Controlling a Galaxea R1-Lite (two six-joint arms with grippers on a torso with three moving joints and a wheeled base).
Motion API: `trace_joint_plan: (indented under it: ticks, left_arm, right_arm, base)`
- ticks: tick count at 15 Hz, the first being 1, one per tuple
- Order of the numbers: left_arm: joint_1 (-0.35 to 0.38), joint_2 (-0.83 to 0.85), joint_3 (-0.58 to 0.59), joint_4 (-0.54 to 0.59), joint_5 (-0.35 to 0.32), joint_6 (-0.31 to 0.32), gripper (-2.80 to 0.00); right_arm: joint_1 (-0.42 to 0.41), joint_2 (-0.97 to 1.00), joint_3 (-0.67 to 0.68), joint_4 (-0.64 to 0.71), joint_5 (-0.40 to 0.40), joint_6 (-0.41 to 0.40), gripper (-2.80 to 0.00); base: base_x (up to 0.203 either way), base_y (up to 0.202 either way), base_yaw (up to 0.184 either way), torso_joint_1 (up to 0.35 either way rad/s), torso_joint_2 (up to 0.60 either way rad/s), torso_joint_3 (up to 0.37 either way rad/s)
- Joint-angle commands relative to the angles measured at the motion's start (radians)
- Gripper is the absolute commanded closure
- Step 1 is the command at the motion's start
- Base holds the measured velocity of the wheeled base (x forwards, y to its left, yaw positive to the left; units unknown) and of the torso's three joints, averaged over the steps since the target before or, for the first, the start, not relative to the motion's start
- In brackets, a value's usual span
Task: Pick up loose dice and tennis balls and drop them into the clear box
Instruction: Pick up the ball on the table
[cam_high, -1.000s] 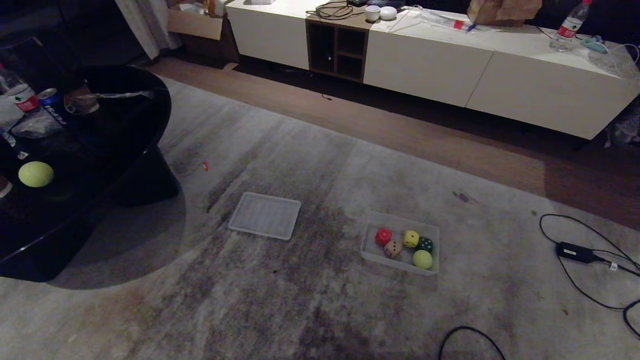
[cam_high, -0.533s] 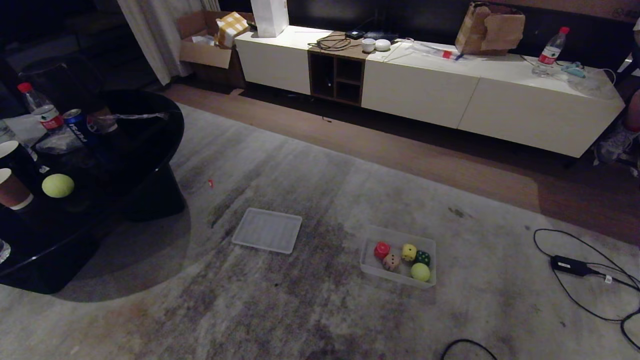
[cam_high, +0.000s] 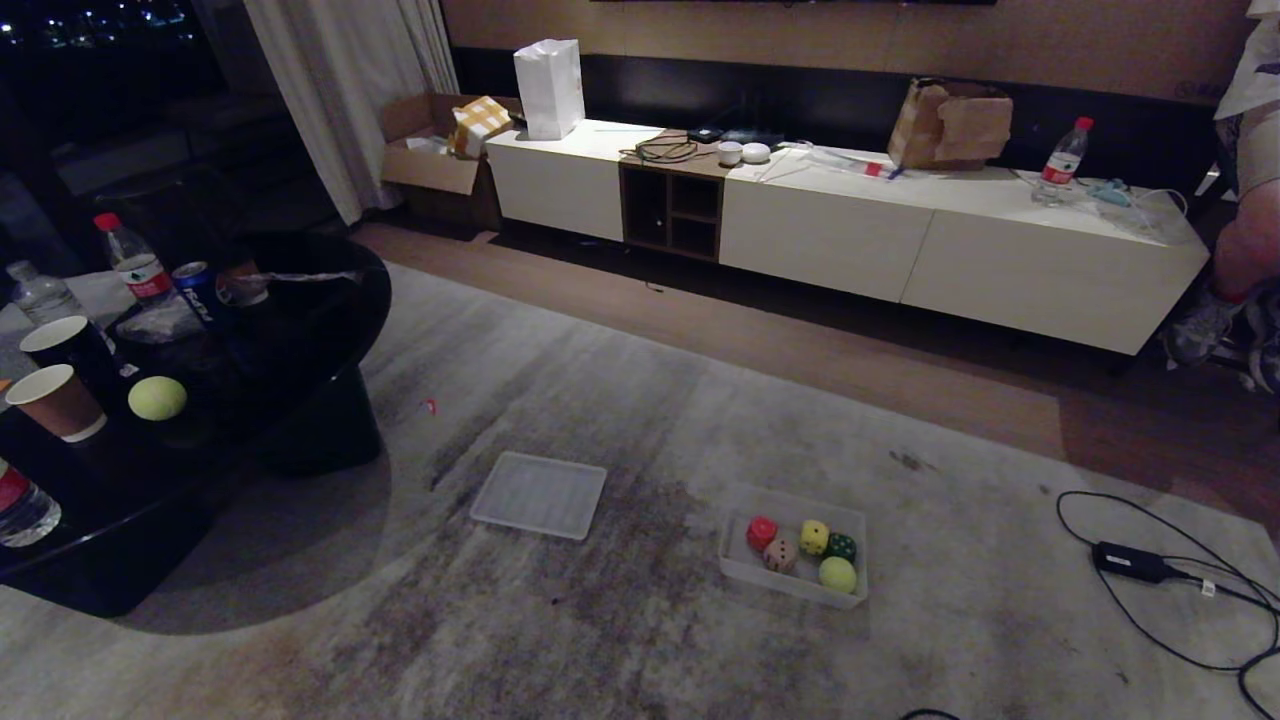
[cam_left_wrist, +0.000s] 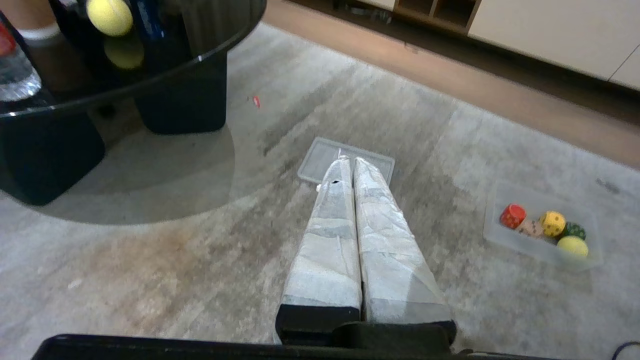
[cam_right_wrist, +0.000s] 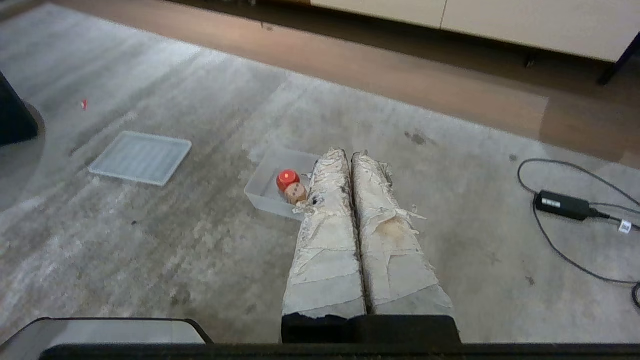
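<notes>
The clear box (cam_high: 795, 592) sits on the grey carpet (cam_high: 620, 640), its long axis running roughly parallel to the low white cabinet (cam_high: 900, 240) along the far wall. Inside it lie the red die (cam_high: 762, 533), the tan die (cam_high: 780, 555), the yellow die (cam_high: 814, 537), the dark green die (cam_high: 842, 547) and one tennis ball (cam_high: 838, 574) — all spread over most of the box's length. Left of the box, apart from it, a flat white ribbed panel (cam_high: 540, 494) lies on the carpet. Farther left stands a black round table (cam_high: 300, 330); a second tennis ball (cam_high: 157, 397) rests on it among paper cups (cam_high: 58, 400), water bottles (cam_high: 132, 262) and a can (cam_high: 196, 292). Right of the box, a black power adapter (cam_high: 1130, 562) and its cable trail over the carpet. A person's leg (cam_high: 1245, 240) is cut off at the frame's right edge.

Neither arm shows in the head view. The left gripper (cam_left_wrist: 348, 161) hangs above the panel, its taped fingers pressed together and holding nothing. The right gripper (cam_right_wrist: 348, 153) — likewise pressed together and empty — hangs above the box, hiding all but the red and tan dice there.
</notes>
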Motion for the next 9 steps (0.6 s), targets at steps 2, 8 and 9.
trace_joint_plan:
  ticks: [2, 8, 9]
  left_arm:
    - [0.0, 0.002, 0.002, 0.0, 0.001, -0.001, 0.0]
    - [0.0, 0.002, 0.002, 0.0, -0.002, 0.008, 0.0]
    - [0.0, 0.002, 0.002, 0.0, -0.002, 0.008, 0.0]
  right_arm:
    - [0.0, 0.002, 0.011, 0.0, 0.001, 0.0, 0.0]
    - [0.0, 0.002, 0.011, -0.002, 0.001, 0.001, 0.0]
    - [0.0, 0.002, 0.011, -0.002, 0.001, 0.001, 0.0]
  base:
    - [0.0, 0.0, 0.0, 0.002, 0.0, 0.204]
    - [0.0, 0.0, 0.0, 0.002, 0.0, 0.077]
    - [0.0, 0.0, 0.0, 0.0, 0.0, 0.0]
